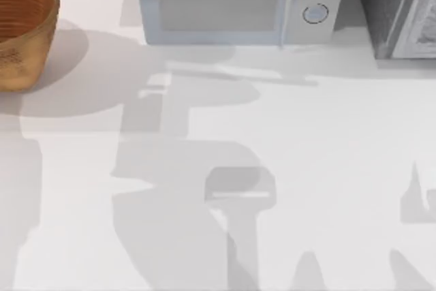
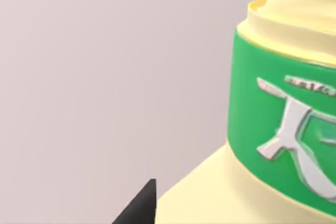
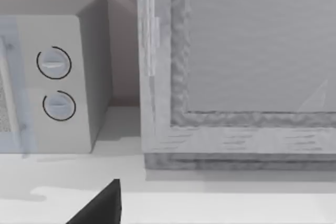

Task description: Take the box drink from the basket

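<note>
Up close, box drink (image 2: pixel 273 129), basket (image 1: pixel 24 32) far left

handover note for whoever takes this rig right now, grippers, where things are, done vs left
Left gripper: the left wrist view shows the box drink very close up, green neck band and pale yellow body, beside a dark fingertip. Whether the fingers are closed on it cannot be told.
Right gripper: a dark fingertip shows in the right wrist view, which faces the microwave and a grey cabinet at the back right. It looks idle.
Basket: back left corner of the table.
Done: the drink appears to be out of the basket, against a plain backdrop.
Left: confirm the grasp, then set the drink down.
</note>
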You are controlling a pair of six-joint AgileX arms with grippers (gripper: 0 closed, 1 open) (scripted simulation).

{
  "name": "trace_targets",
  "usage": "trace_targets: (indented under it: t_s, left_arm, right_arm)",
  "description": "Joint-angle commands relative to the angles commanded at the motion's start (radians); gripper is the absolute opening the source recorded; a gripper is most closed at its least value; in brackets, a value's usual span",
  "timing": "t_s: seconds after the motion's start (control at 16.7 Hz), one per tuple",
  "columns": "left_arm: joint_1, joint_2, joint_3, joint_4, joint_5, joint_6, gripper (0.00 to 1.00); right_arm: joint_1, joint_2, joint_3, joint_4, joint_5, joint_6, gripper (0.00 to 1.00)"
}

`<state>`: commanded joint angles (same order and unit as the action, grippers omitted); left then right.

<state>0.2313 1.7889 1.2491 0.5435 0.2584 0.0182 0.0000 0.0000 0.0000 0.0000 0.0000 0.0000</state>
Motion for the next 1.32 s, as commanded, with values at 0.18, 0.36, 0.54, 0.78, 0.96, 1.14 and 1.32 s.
trace_targets:
  t_s: [0.18,0.36,0.54,0.78,0.96,1.14,1.32]
  left_arm:
    - [-0.009,-0.062,-0.050,-0.030,-0.010,-0.006,0.00]
    - [-0.030,-0.216,-0.163,-0.080,-0.033,-0.010,0.00]
    - [-0.059,-0.459,-0.326,-0.145,-0.064,-0.012,0.00]
    - [-0.110,-0.878,-0.583,-0.254,-0.118,-0.012,0.00]
    - [-0.148,-1.208,-0.790,-0.342,-0.161,-0.014,0.00]
    - [-0.183,-1.488,-0.987,-0.426,-0.202,-0.016,0.00]
    - [-0.212,-1.679,-1.146,-0.496,-0.235,-0.017,0.00]
  right_arm:
    - [0.000,0.000,0.000,0.000,0.000,0.000,1.00]
    - [0.000,0.000,0.000,0.000,0.000,0.000,1.00]
    - [0.000,0.000,0.000,0.000,0.000,0.000,1.00]
    - [0.000,0.000,0.000,0.000,0.000,0.000,1.00]
    - [0.000,0.000,0.000,0.000,0.000,0.000,1.00]
    - [0.000,0.000,0.000,0.000,0.000,0.000,1.00]
    - [0.000,0.000,0.000,0.000,0.000,0.000,1.00]
